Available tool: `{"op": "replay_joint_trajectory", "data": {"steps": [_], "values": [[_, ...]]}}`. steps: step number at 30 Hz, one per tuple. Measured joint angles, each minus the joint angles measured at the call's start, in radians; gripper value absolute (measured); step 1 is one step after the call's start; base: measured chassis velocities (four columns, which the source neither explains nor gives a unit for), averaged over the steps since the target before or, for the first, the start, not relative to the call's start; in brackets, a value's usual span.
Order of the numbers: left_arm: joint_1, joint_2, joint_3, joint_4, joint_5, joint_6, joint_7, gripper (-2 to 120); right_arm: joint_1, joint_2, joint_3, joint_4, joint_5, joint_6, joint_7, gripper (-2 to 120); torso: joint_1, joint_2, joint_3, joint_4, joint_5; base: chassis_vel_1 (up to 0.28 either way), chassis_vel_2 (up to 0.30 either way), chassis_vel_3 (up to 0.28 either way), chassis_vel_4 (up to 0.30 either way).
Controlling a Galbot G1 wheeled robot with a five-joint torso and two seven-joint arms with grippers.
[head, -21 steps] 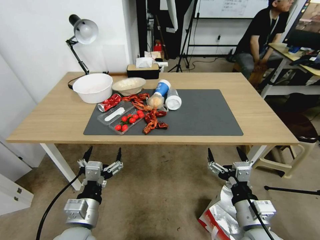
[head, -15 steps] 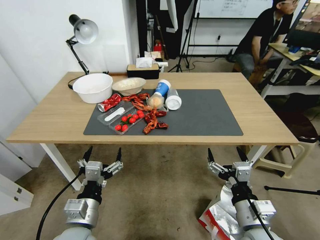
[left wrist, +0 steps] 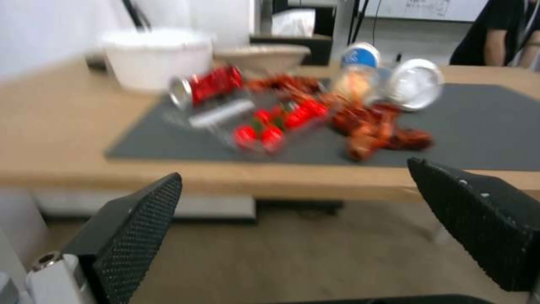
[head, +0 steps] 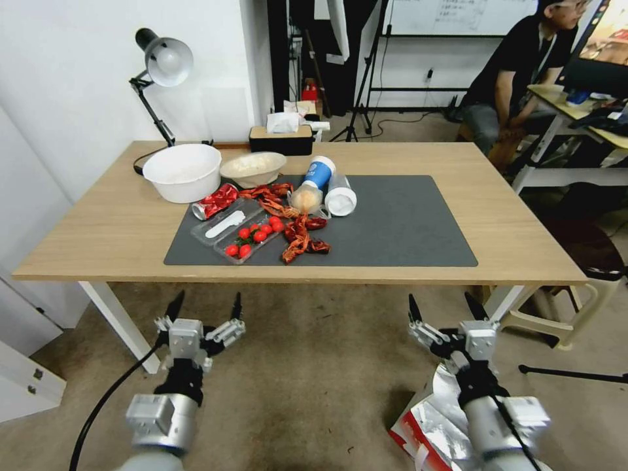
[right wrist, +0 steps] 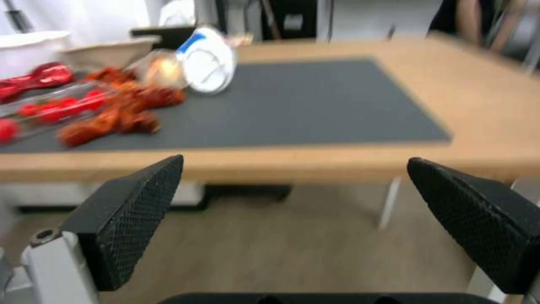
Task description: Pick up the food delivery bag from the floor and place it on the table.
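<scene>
The food delivery bag (head: 428,425), white with a red side panel and silver foil lining, stands on the floor (head: 314,379) at the lower right, partly hidden behind my right arm. My right gripper (head: 443,302) is open just above and in front of it, below the table's front edge. My left gripper (head: 205,299) is open too, at the same height on the left. The light-wood table (head: 517,248) with its dark grey mat (head: 399,222) stands ahead. Both wrist views show wide-apart fingers (left wrist: 141,219) (right wrist: 135,211) with the table edge beyond.
On the mat's left half lie a tray of tomatoes (head: 252,237), crayfish shells (head: 297,239), a crushed red can (head: 214,201) and tipped cups (head: 327,186). Two bowls (head: 183,171), a desk lamp (head: 160,65) and a tissue box (head: 281,139) stand behind. A stool (head: 556,314) stands right.
Both arms have moved slightly nearer to me. The bag and the things on the table have not moved.
</scene>
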Motion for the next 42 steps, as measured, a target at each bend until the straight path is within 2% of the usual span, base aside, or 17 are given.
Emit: {"op": "replay_joint_trajectory", "data": {"steps": [1, 4, 9, 12, 24, 32, 42], "values": [[0.04, -0.013, 0.031, -0.015, -0.017, 0.035, -0.018, 100, -0.045, 0.003, 0.012, 0.018, 0.041, -0.037, -0.018, 100, 0.0, 0.0, 0.0, 0.0, -0.0001, 0.0, 0.0, 0.0, 0.0], [0.079, -0.026, 0.063, -0.017, -0.034, 0.07, -0.035, 100, -0.086, 0.018, 0.024, 0.021, 0.068, -0.06, -0.037, 100, 0.0, 0.0, 0.0, 0.0001, 0.0001, 0.0, 0.0, 0.0, 0.0], [0.081, -0.026, 0.065, -0.017, -0.037, 0.073, -0.04, 100, -0.09, 0.025, 0.025, 0.021, 0.065, -0.056, -0.04, 100, 0.0, 0.0, 0.0, 0.0001, -0.0001, 0.0, 0.0, 0.0, 0.0], [0.088, -0.015, 0.065, -0.017, -0.072, 0.092, -0.112, 100, -0.089, 0.026, 0.025, 0.021, 0.052, -0.045, -0.04, 100, 0.0, 0.0, 0.0, 0.0002, -0.0001, 0.0, 0.0, 0.0, 0.0], [0.094, -0.014, 0.065, -0.026, -0.089, 0.075, -0.146, 100, -0.083, 0.022, 0.023, 0.029, 0.039, -0.024, -0.042, 100, 0.0, -0.001, 0.0, 0.0, -0.0003, 0.0, 0.0, 0.0, 0.0], [0.095, -0.018, 0.064, -0.024, -0.09, 0.065, -0.162, 100, -0.079, 0.011, 0.023, 0.028, 0.039, -0.009, -0.042, 100, -0.015, -0.032, -0.017, 0.0, 0.0, 0.0, 0.0, 0.0, 0.0], [0.096, -0.03, 0.051, -0.021, -0.069, 0.053, -0.157, 100, -0.076, 0.008, 0.021, 0.024, 0.033, 0.004, -0.044, 100, -0.04, -0.091, -0.051, 0.0001, 0.0, 0.0, 0.0, 0.0, 0.0]]}}
